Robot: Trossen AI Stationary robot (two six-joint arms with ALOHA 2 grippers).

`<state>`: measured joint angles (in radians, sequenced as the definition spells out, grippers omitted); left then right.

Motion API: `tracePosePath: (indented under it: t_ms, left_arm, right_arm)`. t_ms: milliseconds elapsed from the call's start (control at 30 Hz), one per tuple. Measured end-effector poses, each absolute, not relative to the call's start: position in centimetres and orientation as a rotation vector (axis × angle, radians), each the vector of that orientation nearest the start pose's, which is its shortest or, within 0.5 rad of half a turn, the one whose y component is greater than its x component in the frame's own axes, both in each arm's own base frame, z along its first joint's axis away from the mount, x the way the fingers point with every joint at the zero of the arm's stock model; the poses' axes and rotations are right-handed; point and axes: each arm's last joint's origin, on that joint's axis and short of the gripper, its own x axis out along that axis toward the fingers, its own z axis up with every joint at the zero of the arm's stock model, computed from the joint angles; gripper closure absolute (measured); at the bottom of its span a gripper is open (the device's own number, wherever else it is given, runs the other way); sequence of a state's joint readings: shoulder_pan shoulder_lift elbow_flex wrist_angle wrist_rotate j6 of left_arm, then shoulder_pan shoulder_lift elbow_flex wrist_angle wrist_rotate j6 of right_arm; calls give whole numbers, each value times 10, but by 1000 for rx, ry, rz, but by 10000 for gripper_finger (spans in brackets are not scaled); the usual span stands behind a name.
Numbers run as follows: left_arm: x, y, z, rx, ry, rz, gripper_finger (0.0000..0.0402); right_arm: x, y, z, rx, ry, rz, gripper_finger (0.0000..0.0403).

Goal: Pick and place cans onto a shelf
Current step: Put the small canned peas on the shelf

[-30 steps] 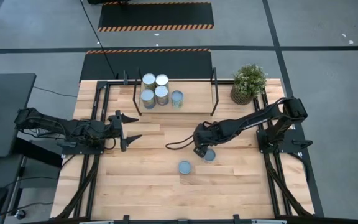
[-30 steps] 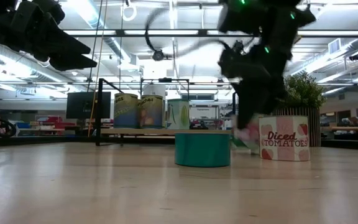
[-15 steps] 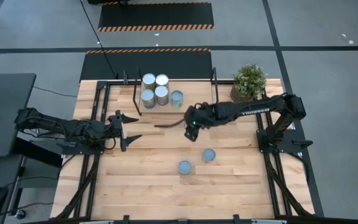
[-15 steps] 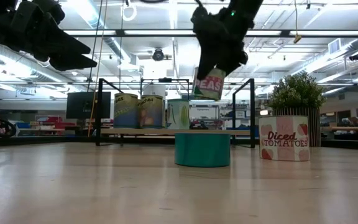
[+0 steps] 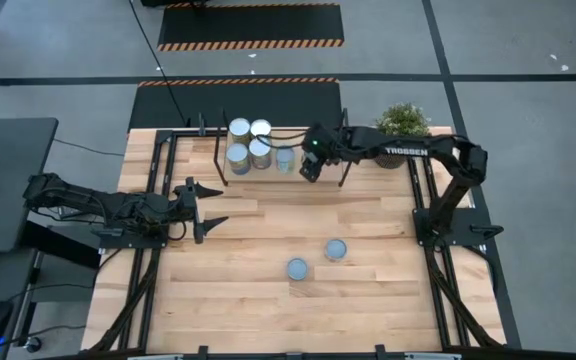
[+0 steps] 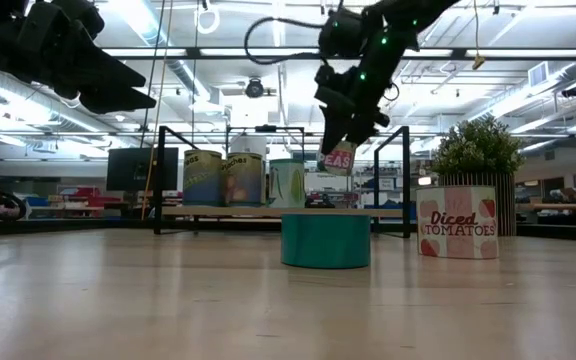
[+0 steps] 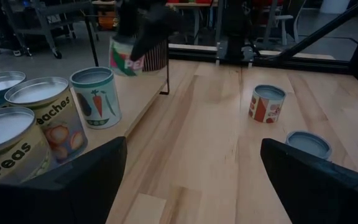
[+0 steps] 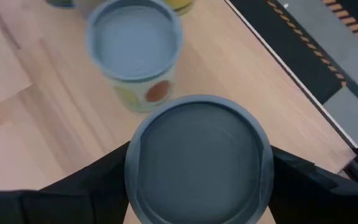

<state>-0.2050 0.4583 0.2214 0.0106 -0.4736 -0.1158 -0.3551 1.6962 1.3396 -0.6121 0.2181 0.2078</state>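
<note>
Risk centres on the release: the right claw (image 5: 310,163) carries a peas can (image 6: 339,157) clamped between its fingers, tilted and above the shelf (image 5: 313,172), just beside the vegetable can (image 5: 285,158) at the end of the row. If lowered at that tilt, it may land on its edge and roll, or knock the neighbour into the peaches can (image 7: 44,118) and the others behind. The black upright (image 5: 345,146) stands close to the arm; contact there could jar the shelf. Two cans remain on the table (image 5: 238,290), the teal can (image 5: 297,268) and the diced tomatoes can (image 5: 336,249), near each other. The left claw (image 5: 208,206) hangs spread wide over the table's left part, well apart from the work.
</note>
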Motion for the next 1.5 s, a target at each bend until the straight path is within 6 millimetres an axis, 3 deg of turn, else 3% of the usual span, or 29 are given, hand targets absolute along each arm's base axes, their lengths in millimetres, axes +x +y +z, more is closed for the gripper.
tracePosePath:
  t_ms: [367,933,1333,1500]
  left_arm:
    - [127,-13,200,-42,200,280,27]
    - [127,-13,200,-41,198,280,27]
    - [127,-13,200,-40,198,280,27]
    - [127,-13,200,-40,199,280,27]
  right_arm:
    - [349,-143,214,253,1033,-565,96]
    - [344,-172,216,272,962,-560,96]
    - [347,-166,214,245,974,-507,95]
    - [347,-166,214,242,974,-513,75]
